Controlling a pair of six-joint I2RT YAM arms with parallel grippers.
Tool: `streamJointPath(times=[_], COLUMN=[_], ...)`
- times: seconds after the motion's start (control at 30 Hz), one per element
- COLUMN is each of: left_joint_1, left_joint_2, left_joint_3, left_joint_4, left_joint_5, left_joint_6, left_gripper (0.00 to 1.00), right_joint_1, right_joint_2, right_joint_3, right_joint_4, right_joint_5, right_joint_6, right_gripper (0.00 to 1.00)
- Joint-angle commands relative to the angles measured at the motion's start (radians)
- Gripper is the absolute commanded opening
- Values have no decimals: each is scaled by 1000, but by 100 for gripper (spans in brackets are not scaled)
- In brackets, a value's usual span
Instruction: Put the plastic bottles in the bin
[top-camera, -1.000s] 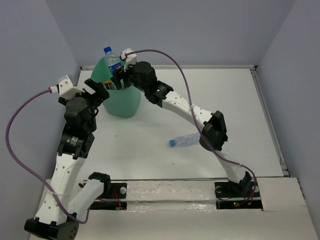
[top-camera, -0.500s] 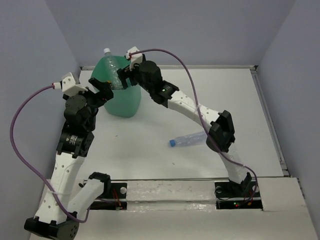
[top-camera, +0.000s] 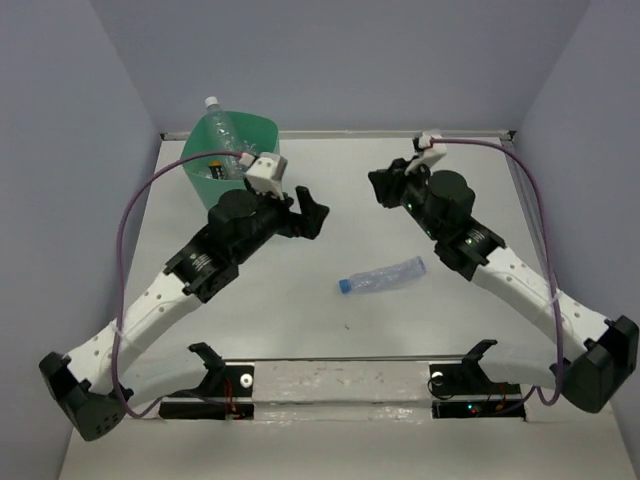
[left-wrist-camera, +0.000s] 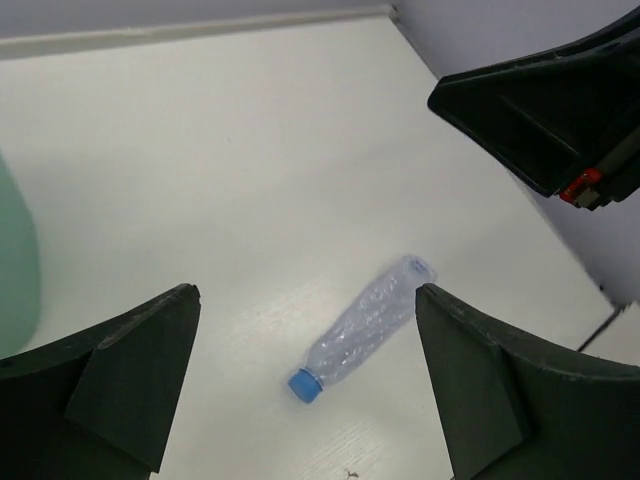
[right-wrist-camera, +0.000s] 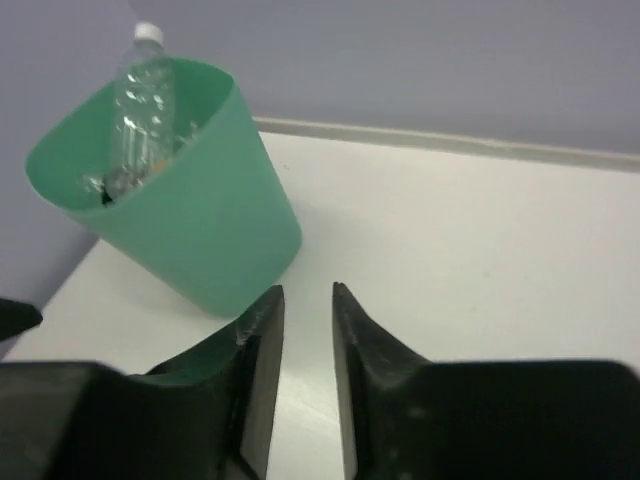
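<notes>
A clear plastic bottle (top-camera: 380, 277) with a blue cap lies on its side on the white table; in the left wrist view the same bottle (left-wrist-camera: 365, 325) is below and between my wide fingers. My left gripper (top-camera: 308, 210) (left-wrist-camera: 305, 292) hangs open above the table, left of and behind that bottle. The mint-green bin (top-camera: 262, 135) (right-wrist-camera: 210, 220) stands at the back left, with a white-capped bottle (top-camera: 222, 128) (right-wrist-camera: 140, 90) sticking up among others inside. My right gripper (top-camera: 383, 185) (right-wrist-camera: 306, 290) is shut on nothing, right of the bin and pointing toward it.
Grey walls close the table at the back and both sides. The bin's side (left-wrist-camera: 15, 260) shows at the left edge of the left wrist view, and part of the right arm (left-wrist-camera: 540, 110) at its upper right. A raised strip (top-camera: 340, 375) runs along the back edge.
My right gripper let go of a bottle over the bin, drew back to the right and shut. My left arm swung from beside the bin out over the middle of the table.
</notes>
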Motion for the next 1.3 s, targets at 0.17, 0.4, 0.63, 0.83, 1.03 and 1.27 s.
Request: streamJointPath(times=[0.17, 0.4, 0.63, 0.83, 1.03, 1.27], left_joint_1=[-295, -357, -430, -443, -443, -444], left_joint_2=[368, 701, 954, 1102, 1150, 1102], left_joint_3=[71, 232, 417, 529, 533, 525], left_joint_4=[110, 157, 140, 119, 88, 51], left_joint_5=[-5, 88, 98, -32, -25, -169], left_joint_6=[293, 388, 445, 493, 502, 531], left_gripper=[99, 99, 98, 91, 67, 0], right_joint_1=[-103, -115, -115, -115, -115, -115], right_joint_2=[-479, -839, -978, -970, -970, -947], right_joint_3=[-480, -525, -478, -488, -486, -500], right_joint_4=[-201, -303, -317, -317, -312, -277], right_joint_5=[323, 575, 635, 584, 575, 512], right_joint_6=[386, 364, 260, 272, 271, 287], right_gripper=[34, 58, 57, 56, 56, 56])
